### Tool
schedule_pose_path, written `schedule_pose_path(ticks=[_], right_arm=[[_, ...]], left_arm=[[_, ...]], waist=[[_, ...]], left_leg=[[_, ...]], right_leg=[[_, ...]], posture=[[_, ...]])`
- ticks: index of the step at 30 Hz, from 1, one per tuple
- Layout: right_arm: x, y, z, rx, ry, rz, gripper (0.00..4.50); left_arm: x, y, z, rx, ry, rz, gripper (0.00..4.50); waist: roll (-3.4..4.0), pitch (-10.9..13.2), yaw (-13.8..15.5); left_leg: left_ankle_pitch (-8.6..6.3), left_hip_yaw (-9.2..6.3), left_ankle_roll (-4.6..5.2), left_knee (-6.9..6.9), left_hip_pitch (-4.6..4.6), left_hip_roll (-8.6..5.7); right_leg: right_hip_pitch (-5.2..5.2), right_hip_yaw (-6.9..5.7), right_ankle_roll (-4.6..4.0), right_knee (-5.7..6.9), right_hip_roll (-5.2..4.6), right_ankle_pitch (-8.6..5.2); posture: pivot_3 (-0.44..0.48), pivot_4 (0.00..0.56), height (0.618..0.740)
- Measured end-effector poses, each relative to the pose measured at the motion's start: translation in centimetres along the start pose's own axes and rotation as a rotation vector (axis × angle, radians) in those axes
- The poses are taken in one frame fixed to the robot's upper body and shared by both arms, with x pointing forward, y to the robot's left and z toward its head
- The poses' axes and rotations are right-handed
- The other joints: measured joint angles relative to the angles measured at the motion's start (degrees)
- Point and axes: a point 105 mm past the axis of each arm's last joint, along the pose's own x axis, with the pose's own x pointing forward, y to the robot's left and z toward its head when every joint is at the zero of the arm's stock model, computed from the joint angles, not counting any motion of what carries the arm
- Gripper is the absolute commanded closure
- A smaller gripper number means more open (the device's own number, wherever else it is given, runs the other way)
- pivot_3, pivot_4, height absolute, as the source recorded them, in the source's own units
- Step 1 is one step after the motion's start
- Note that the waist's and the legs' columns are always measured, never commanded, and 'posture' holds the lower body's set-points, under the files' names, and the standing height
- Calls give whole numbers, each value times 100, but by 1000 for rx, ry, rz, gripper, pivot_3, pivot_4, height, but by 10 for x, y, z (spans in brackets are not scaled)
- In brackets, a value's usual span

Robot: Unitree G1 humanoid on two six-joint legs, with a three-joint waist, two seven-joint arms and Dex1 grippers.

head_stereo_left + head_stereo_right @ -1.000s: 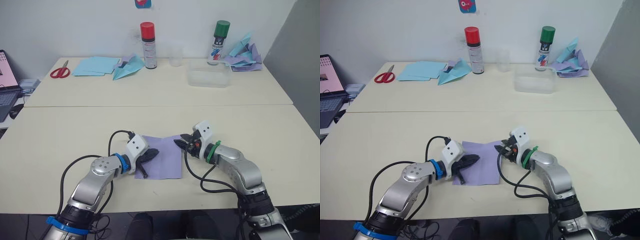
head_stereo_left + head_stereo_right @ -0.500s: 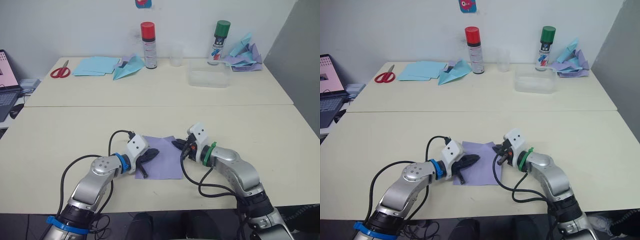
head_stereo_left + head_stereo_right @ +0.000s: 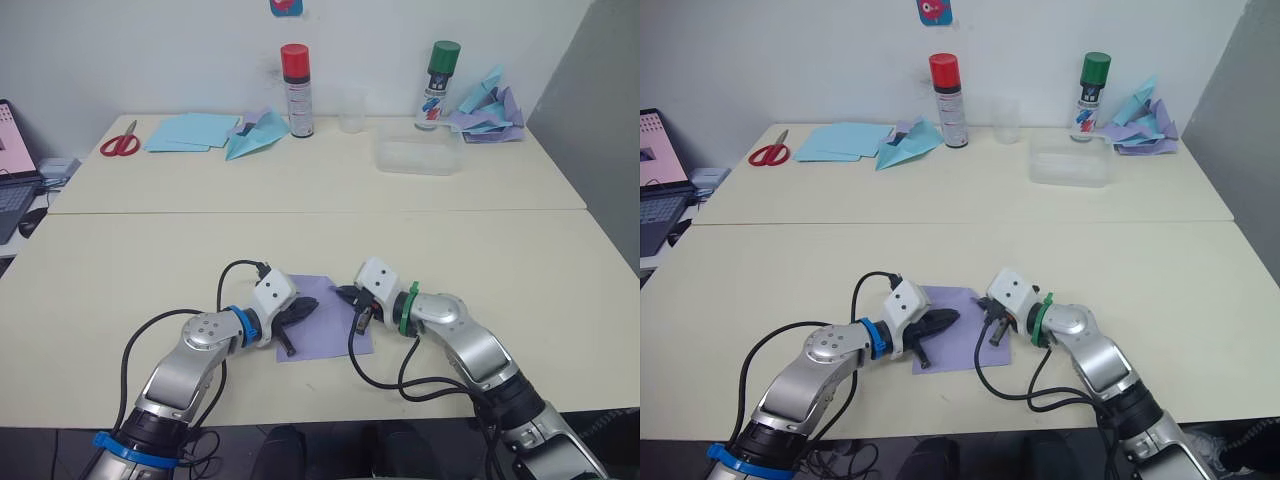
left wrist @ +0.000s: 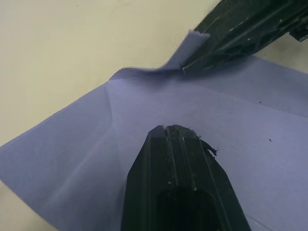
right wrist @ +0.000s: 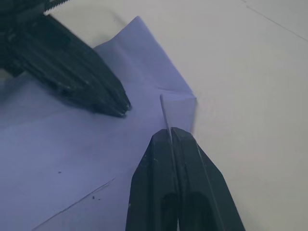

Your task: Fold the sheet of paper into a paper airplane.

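Note:
The lavender sheet of paper point(image 3: 325, 325) lies on the near table between my arms. My left gripper point(image 3: 305, 304) is shut, its fingertips resting flat on the sheet's left part. My right gripper point(image 3: 343, 293) is shut on the sheet's far right corner, which is lifted and curled over toward the middle; the pinched edge point(image 5: 166, 113) shows standing up between the fingers in the right wrist view. In the left wrist view the raised corner point(image 4: 190, 45) bends up from the flat sheet point(image 4: 86, 159). No paper airplane shape has formed here.
On the far table stand a red-capped can point(image 3: 296, 90), a green-capped can point(image 3: 438, 84), a clear tub point(image 3: 419, 152), red scissors point(image 3: 120, 142), pale blue sheets point(image 3: 190, 130), a blue paper plane point(image 3: 255, 133) and a heap of paper planes point(image 3: 488, 108). A laptop point(image 3: 12, 165) sits far left.
My right gripper has moved left over the sheet, carrying the far right corner inward, so the sheet's right side looks narrower. The left gripper has stayed put.

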Motion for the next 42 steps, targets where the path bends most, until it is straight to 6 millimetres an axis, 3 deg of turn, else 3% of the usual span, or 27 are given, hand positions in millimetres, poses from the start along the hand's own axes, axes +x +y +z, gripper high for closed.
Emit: schedule_pose_path(ticks=[14, 18, 24, 28, 31, 36, 42], right_arm=[[2, 1, -3, -87, 43, 36, 4476], [3, 0, -4, -90, 60, 40, 4476], [3, 1, -3, -93, 65, 50, 4476], [3, 1, -3, -90, 68, 49, 4476], [3, 2, -3, -89, 70, 49, 4476], [3, 2, -3, -87, 76, 50, 4476], [-2, 6, -3, -40, 95, 91, 2499]], left_arm=[[-1, 4, 3, -6, 0, -19, 4500], [7, 6, 19, -145, -76, -67, 4500], [20, 18, 49, -163, -159, -71, 4500], [34, 14, 43, -170, -124, -76, 4500], [41, 15, 26, -146, -39, -68, 4500], [42, 17, 25, -87, -10, -74, 4500], [42, 17, 24, -76, -15, -79, 4500]], waist=[[-1, 0, 9], [-7, 4, 17], [-10, 5, 2], [-10, 5, -1], [-10, 5, -2], [-11, 1, 0], [-11, 0, -3]], left_leg=[[0, 0, 0, 2, 0, 0], [0, -2, 0, 6, -8, 0], [0, -3, 0, 5, -9, 1], [0, -3, 0, 5, -9, 0], [0, -3, 0, 5, -8, 0], [0, -1, 0, 5, -6, 0], [0, -2, 0, 5, -4, 1]], right_leg=[[0, -1, 0, 1, 1, 0], [-1, -4, 1, 1, 1, 0], [-1, -2, 1, 0, 6, 0], [-1, -2, 1, 1, 6, 0], [-2, -2, 0, 2, 7, 0], [0, -1, 1, 2, 6, 0], [0, -1, 1, 3, 6, 0]], posture=[[0, 150, 740], [0, 150, 740], [0, 150, 740], [0, 150, 740], [0, 150, 740], [0, 150, 740], [0, 150, 740]])
